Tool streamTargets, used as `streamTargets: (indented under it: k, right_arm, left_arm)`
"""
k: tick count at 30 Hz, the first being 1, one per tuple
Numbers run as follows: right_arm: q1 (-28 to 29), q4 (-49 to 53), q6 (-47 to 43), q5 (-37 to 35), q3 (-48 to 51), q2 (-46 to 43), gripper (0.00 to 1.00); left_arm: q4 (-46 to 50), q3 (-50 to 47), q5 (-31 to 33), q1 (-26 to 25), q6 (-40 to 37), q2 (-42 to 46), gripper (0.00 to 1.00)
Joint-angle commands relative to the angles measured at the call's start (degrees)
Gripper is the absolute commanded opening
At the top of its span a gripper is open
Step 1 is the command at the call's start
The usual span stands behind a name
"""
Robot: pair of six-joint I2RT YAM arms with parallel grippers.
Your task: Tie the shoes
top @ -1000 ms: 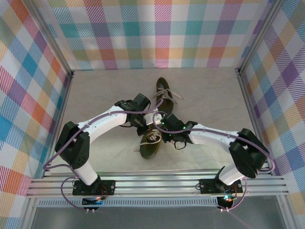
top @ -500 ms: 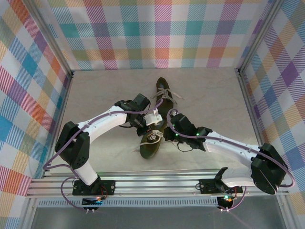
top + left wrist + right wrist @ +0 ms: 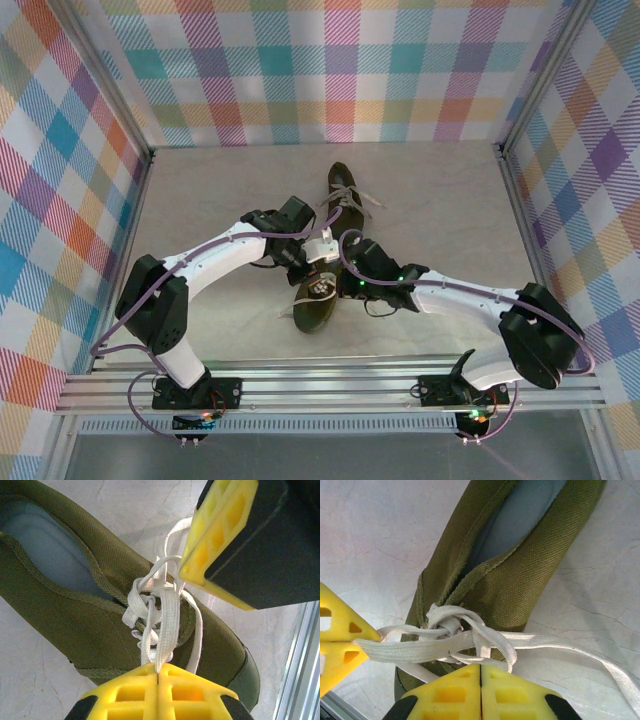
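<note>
Your left gripper (image 3: 158, 669) is clamped on a lace (image 3: 165, 625) of the near shoe (image 3: 75, 615), which lies between the arms. Your right gripper (image 3: 480, 667) is closed, with a loop (image 3: 495, 642) just beyond its fingertips. Once it holds the loop, pull apart evenly and low, cinching the knot (image 3: 447, 622) without dragging the shoe.

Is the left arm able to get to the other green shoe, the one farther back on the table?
Probably yes: the farther dark olive-green fabric shoe lies just past the left end effector. But it is shut on the cream-white lace of the near shoe, so it must let go first.
</note>
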State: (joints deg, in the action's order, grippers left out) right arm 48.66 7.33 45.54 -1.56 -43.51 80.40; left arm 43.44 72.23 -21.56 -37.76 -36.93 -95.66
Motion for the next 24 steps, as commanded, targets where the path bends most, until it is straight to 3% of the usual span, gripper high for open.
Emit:
streamTargets:
  k: [1,24]
  right_arm:
    - [-0.2,-2.6,0.8,0.6,-1.9,1.1,0.08]
    - [-1.8,-7.9,2.7,3.3,-1.8,6.3,0.18]
  left_arm:
    - [1.2,0.7,-1.3,0.1,0.0,0.8,0.0]
    - [0.9,0.4,-1.8,0.9,0.3,1.3,0.0]
